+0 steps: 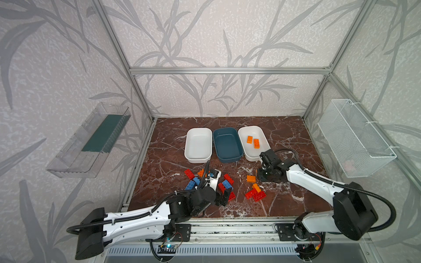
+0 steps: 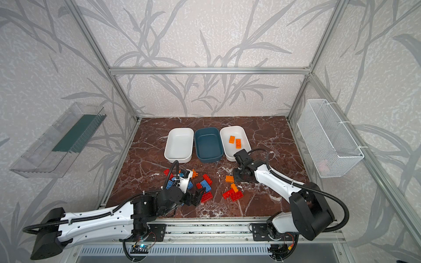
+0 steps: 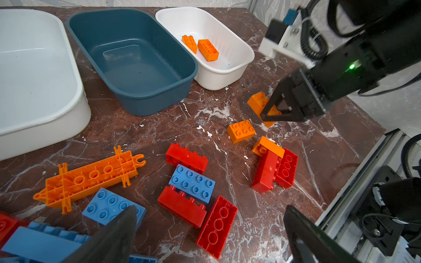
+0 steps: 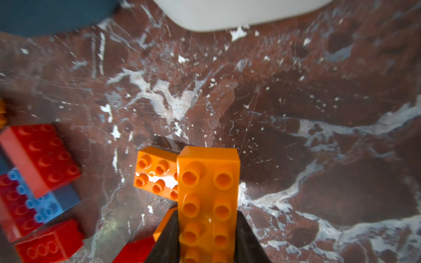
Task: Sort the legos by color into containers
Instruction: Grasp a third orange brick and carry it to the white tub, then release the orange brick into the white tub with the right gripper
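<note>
The right tool (image 4: 207,219) clamps a glossy studded orange brick (image 4: 208,177) by its long sides, low over the veined marble worktop (image 4: 319,113), at 6 o'clock of the rounded white tub (image 1: 264,139). The left tool (image 3: 210,211) stands wide over red and blue bricks (image 3: 192,183).

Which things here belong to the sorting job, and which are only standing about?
For the job: red bricks, blue bricks, loose orange bricks, long orange piece, gripped orange brick, empty white tub, teal tub, white tub holding sorted orange bricks.
Only standing about: wire basket, clear shelf.
</note>
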{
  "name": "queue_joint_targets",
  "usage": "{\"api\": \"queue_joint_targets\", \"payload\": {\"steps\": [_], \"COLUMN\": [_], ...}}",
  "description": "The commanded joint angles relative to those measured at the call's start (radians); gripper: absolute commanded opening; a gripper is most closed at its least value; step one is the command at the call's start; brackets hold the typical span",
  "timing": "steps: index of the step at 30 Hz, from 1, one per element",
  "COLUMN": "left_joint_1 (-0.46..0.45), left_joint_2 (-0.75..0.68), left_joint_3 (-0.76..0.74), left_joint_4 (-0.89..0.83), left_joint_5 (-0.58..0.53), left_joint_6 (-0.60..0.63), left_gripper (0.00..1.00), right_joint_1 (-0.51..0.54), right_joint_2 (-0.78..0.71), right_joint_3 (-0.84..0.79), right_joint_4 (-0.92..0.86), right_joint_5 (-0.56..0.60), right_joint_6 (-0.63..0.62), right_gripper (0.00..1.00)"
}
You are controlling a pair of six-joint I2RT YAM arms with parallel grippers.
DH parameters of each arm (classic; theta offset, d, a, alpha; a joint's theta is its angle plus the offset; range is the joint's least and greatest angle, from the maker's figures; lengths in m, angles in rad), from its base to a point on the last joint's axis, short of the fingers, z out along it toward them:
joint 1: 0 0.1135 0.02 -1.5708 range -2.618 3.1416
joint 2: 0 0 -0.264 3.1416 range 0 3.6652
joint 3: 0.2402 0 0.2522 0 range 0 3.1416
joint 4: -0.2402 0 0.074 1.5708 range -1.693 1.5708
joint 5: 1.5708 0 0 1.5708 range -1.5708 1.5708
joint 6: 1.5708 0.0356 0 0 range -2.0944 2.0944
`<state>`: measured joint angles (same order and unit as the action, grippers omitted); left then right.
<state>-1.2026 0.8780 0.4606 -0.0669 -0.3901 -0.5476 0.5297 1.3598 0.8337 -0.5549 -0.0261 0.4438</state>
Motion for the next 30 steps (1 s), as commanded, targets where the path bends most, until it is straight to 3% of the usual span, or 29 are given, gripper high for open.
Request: {"api": "queue_joint_targets", "payload": {"steps": [1, 6, 18, 24, 30], "left_joint_1": [-0.002, 0.000, 0.045, 0.127, 0.173], "left_joint_2": [0.015, 0.065, 0.298, 0.315, 0.281], "left_joint_3": [0.003, 0.041, 0.183, 0.189, 0.176], "left_joint_4": [0.017, 0.004, 0.031, 0.064, 0.049], "left_joint_5": [-0.050, -0.116, -0.113, -0.036, -0.017], "left_joint_6": [0.026, 0.051, 0.156, 0.142, 0.138], "left_gripper": [0.99, 0.99, 0.99, 0.99, 0.99], "right_joint_1": [0.004, -0.027, -0.145, -0.160, -0.164], "right_joint_2": [-0.064, -0.020, 0.451, 0.634, 0.667], "right_joint_3": [0.079, 0.192, 0.548, 0.681, 0.697], "right_joint_4": [-0.049, -0.015, 0.031, -0.012, 0.003], "right_joint_5": [0.034, 0.080, -0.047, -0.097, -0.074], "right_joint_6": [-0.039, -0.096, -0.149, -0.152, -0.159], "right_gripper": [0.20, 0.21, 0.21, 0.24, 0.32]}}
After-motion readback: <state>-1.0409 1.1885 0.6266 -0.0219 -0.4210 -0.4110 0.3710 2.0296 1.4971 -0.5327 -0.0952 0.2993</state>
